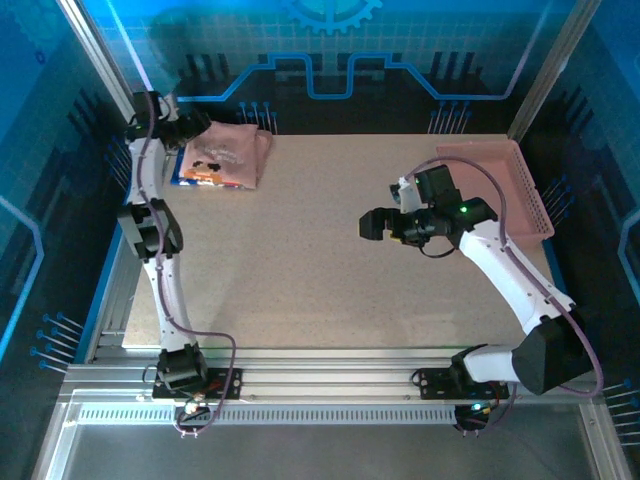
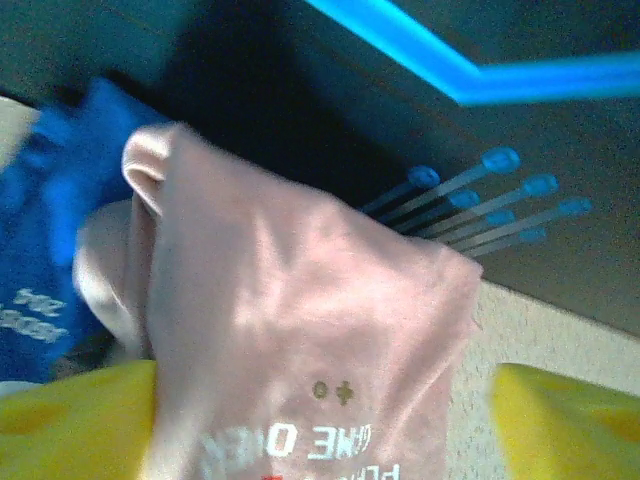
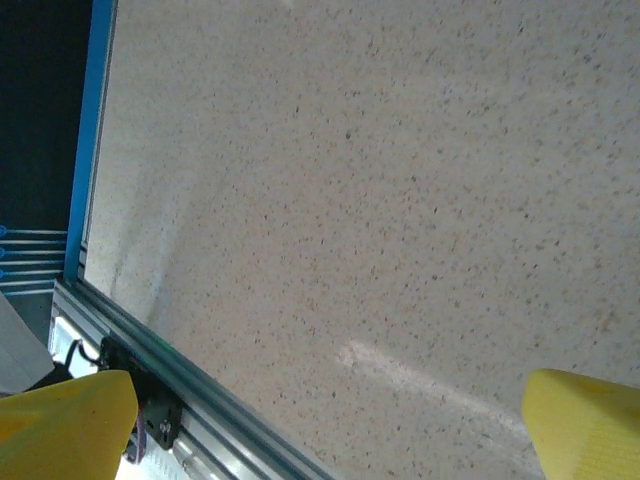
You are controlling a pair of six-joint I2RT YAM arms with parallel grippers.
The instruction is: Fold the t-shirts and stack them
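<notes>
A folded dusty pink t-shirt point(image 1: 235, 152) lies at the table's far left corner, on top of a blue t-shirt point(image 1: 183, 170) whose edge sticks out to the left. In the left wrist view the pink t-shirt point(image 2: 300, 300) carries white and red lettering, and the blue t-shirt point(image 2: 50, 250) with white print lies under it at the left. My left gripper point(image 1: 188, 128) hovers over the stack's far left end, open, its yellow fingers point(image 2: 80, 420) wide apart with the pink cloth between them. My right gripper point(image 1: 373, 224) hangs open over bare table right of centre, nothing between its fingers point(image 3: 590, 425).
A pink plastic lattice basket point(image 1: 525, 190) stands at the table's right edge, behind the right arm. A blue-lit back wall rises just behind the stack. The table's near edge and aluminium rail point(image 3: 200, 420) show at the lower left of the right wrist view.
</notes>
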